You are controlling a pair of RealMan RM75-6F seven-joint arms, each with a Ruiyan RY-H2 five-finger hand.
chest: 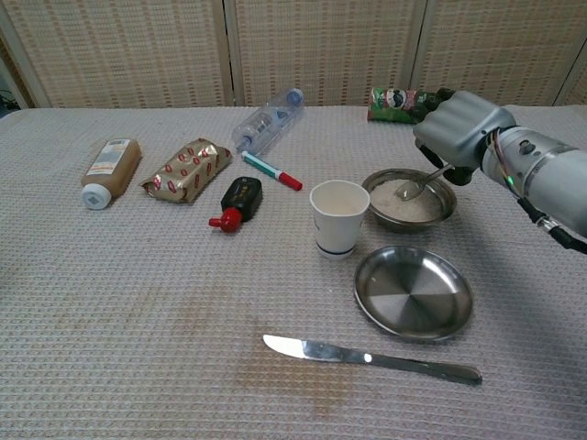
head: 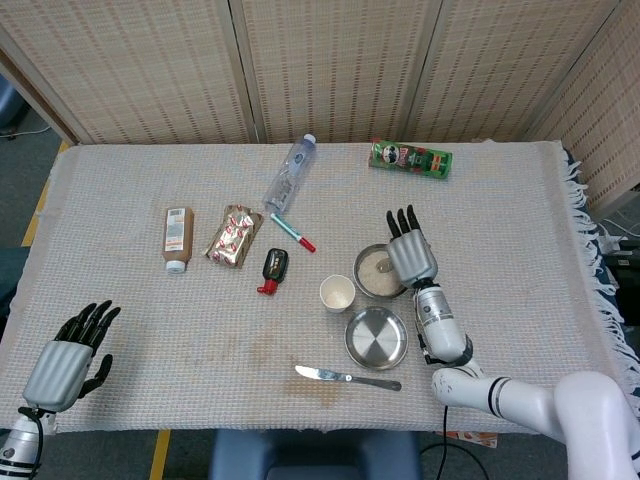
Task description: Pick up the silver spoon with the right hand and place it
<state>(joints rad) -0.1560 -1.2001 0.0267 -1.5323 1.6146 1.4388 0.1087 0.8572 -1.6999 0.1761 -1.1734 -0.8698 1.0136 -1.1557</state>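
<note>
Woven-cloth table (head: 120, 330), wicker screens (head: 330, 65) behind

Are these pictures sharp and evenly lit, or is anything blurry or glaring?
Chest view: even, soft light; the empty metal plate and knife show bright reflections, and the right hand holding the silver spoon over the rice bowl looks slightly soft. Head view: sharp overall, with faint shadows; the left hand sits dim near the corner.

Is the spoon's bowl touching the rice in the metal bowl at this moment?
Touching. In the chest view the right hand holds the silver spoon tilted down, its tip resting in the rice inside the metal bowl.
</note>
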